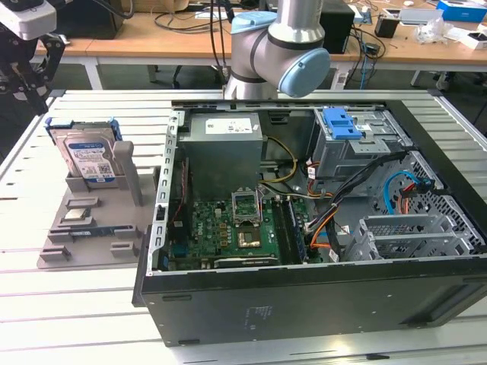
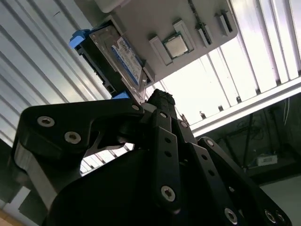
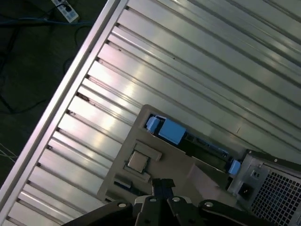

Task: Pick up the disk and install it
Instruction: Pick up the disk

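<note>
I see the disk [image 1: 90, 156] standing on edge in a slot of the grey holder [image 1: 91, 239]; the holder lies near the table's [image 1: 68, 319] edge on the exterior view's left, just beside the open computer case [image 1: 304, 308]; my gripper [image 3: 162, 182] hangs above the table, well apart from the disk, jaws clenched on nothing.

Slatted aluminium table [image 1: 68, 304], cluttered wooden desks [image 1: 129, 42] behind, dark floor [image 3: 28, 70] beneath
</note>
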Robot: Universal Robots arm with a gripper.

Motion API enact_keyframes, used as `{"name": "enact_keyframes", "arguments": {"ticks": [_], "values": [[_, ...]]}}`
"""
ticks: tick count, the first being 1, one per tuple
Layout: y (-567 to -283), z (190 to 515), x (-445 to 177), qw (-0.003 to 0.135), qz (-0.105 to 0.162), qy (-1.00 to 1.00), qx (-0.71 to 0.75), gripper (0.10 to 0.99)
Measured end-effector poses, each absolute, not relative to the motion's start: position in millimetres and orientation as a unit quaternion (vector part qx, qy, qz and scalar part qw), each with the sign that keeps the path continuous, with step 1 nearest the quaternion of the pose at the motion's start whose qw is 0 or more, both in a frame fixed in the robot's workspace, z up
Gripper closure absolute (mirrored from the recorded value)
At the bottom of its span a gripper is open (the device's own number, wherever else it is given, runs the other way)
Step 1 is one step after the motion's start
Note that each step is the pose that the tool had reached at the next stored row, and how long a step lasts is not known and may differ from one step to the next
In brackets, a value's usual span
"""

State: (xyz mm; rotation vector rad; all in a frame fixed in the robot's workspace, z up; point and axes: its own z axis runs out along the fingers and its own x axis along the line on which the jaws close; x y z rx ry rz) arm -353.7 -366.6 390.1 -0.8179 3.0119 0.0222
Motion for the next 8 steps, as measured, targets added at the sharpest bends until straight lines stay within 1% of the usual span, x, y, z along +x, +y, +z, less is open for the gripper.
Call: {"name": "enact_keyframes", "arguments": {"ticks": [8], "values": [[-366.5,390.0,-353.8,0.010,0.008,0.945,-0.327,0.984]]}}
